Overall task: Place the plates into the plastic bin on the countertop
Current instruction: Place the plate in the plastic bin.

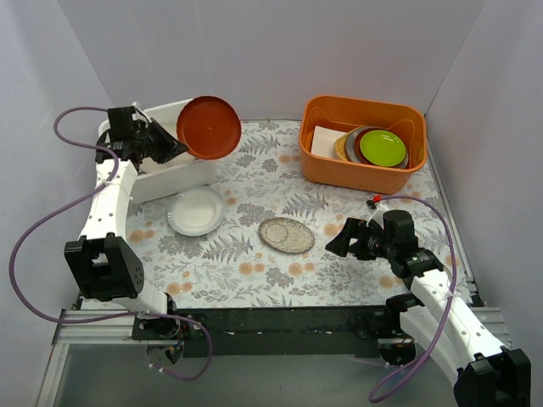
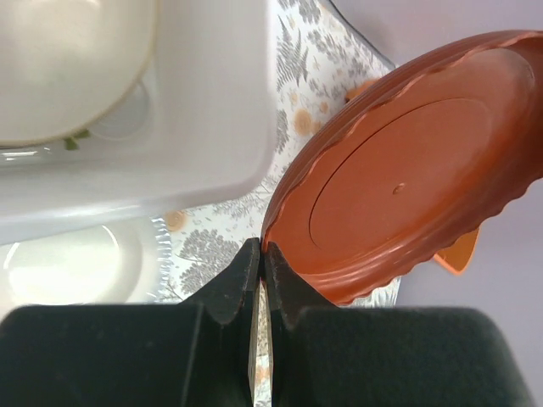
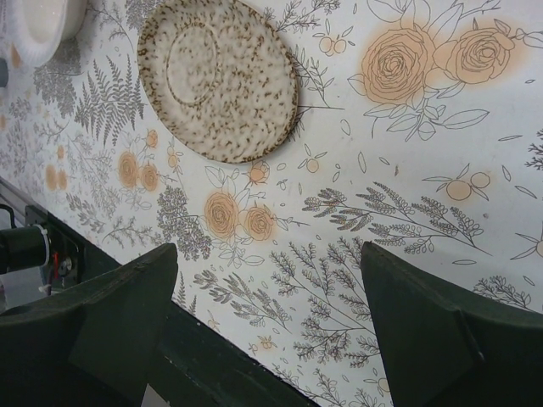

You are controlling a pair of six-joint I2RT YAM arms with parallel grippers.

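Well, left gripper [image 1: 174,144] pinches one red-brown plate [image 1: 209,127] by its rim, tipped on edge; one white plate [image 1: 196,210] and one speckled plate [image 1: 286,235] lie flat; right gripper [image 1: 339,240] gapes.

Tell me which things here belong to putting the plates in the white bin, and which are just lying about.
Job:
- red-brown plate, held in the left gripper
- white plate
- speckled plate
- white bin

Lying about:
- orange tub
- green plate, stacked with others inside it
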